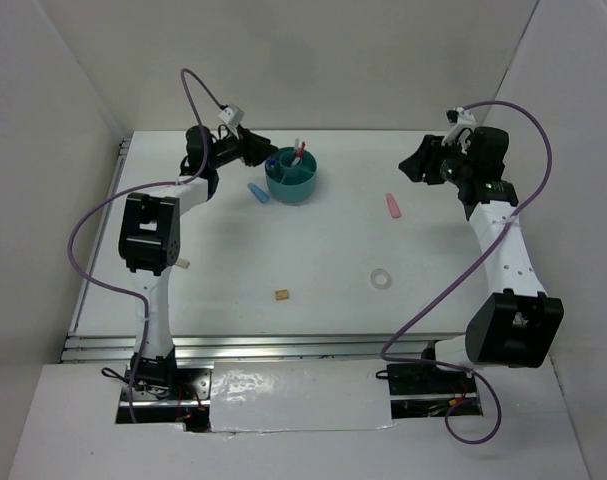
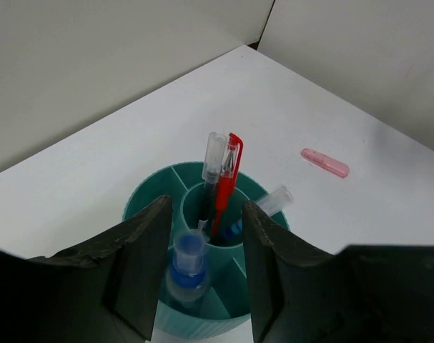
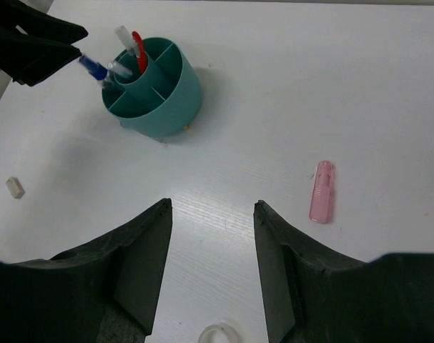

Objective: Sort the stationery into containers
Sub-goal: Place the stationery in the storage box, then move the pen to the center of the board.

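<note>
teal organiser [image 1: 301,192]: round, with a central cup ringed by divided compartments. It stands on the far half of the white worktop [image 1: 323,245], a little left of the middle.
red pen [image 2: 229,171]: upright in the central cup.
dark pen [image 2: 214,157]: clear-capped, upright in the same cup and touching the red pen's side.
blue-white pen [image 2: 187,261]: sits in an outer compartment on the side facing the left arm [image 1: 148,235]. Its blue end is up and it leans outward over the rim.
clear-capped pen [image 2: 276,199]: its tip pokes out over the opposite side of the teal organiser. From here I cannot tell which compartment it stands in.
left claw [image 2: 204,211]: hangs right over the teal organiser with a finger on either side of the blue-white pen and a gap on both sides. It is released, gripping nothing.
pink eraser [image 1: 391,205]: lies flat on bare worktop, well to the right of the teal organiser, on the right arm's side.
tape ring [image 1: 382,279]: clear, lying flat. It is nearer the arm bases than the pink eraser and apart from everything else.
tan block [image 1: 281,295]: alone near the middle of the worktop, towards the near edge.
pale block [image 3: 15,187]: a second small piece, lying just beside the left arm.
right claw [image 3: 213,207]: held up above the worktop on the far right, facing the teal organiser. Its fingers are spread with only worktop and part of the tape ring showing between them, so it is released and empty.
</note>
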